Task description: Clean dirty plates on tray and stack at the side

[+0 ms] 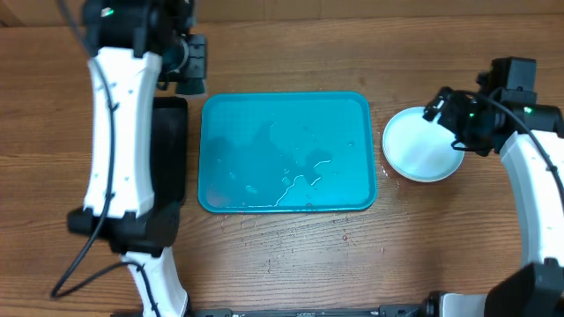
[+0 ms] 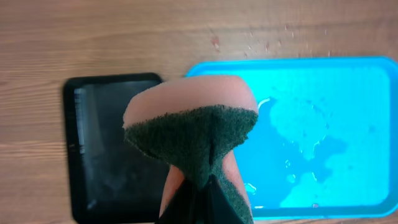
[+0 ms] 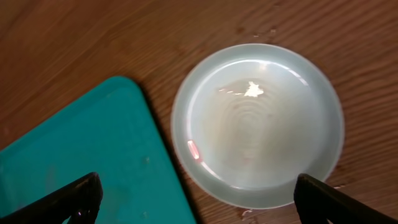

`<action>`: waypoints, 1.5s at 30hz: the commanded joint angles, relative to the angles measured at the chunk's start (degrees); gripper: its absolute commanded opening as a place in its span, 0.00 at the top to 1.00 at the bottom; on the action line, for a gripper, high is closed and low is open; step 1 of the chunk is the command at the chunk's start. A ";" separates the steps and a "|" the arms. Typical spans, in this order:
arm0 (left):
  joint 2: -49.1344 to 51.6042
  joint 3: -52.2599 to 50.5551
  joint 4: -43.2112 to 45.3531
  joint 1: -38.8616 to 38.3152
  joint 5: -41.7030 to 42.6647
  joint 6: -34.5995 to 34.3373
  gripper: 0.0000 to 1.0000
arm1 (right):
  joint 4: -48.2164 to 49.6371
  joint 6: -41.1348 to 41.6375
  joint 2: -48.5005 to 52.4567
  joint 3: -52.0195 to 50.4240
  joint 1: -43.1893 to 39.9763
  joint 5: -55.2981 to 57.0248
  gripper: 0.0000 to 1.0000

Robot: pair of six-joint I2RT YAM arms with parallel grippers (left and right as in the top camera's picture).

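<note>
Plate (image 1: 421, 145) and tray (image 1: 286, 154) lie side by side on the table (image 1: 291, 260): the plate, pale white with a mint cast, rests just off the tray's right edge, so close in the right wrist view that it is hard to say whether the rims touch. Only this top plate (image 3: 258, 124) shows; whether others sit stacked beneath it cannot be told. The tray carries no plates, only streaks and puddles of water (image 1: 300, 180). The right gripper (image 1: 445, 123) hangs over the plate with its jaws spread wide, one tip toward the tray and one past the plate's far side (image 3: 198, 194), holding nothing. The left gripper (image 1: 189, 66) sits beyond the tray's upper left corner, pinched tight on a sponge (image 2: 193, 124) whose green scouring face points up over the black tray (image 2: 112, 143). By the look of things the job is nearly done, yet a small red mark (image 3: 193, 149) shows on the plate's left rim, so the plate may count as not fully clean unless it is wiped again. A wet plate on a wood table would probably slide if a spread finger clipped its rim on the way up, and it could ride onto the tray's edge and end up tilted
</note>
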 commanded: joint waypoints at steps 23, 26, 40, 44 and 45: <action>-8.39 -62.20 37.20 23.37 5.38 9.22 0.96 | -0.26 -1.22 -0.13 0.17 11.30 -0.83 0.00; -7.26 -65.79 42.75 23.37 0.61 7.91 0.96 | -0.35 -1.22 -0.13 0.17 11.30 -0.85 0.00; -4.63 -69.79 52.96 23.37 -1.55 7.76 0.82 | -0.61 -1.22 -0.13 -0.04 11.30 -0.85 0.00; -4.76 -69.64 52.57 23.37 -1.57 7.74 0.52 | -0.59 -1.20 -0.13 -0.13 11.30 -0.87 0.00; -4.90 -68.96 52.17 23.37 -1.60 7.72 0.41 | -0.57 -1.20 -0.15 -0.13 11.30 -0.90 0.00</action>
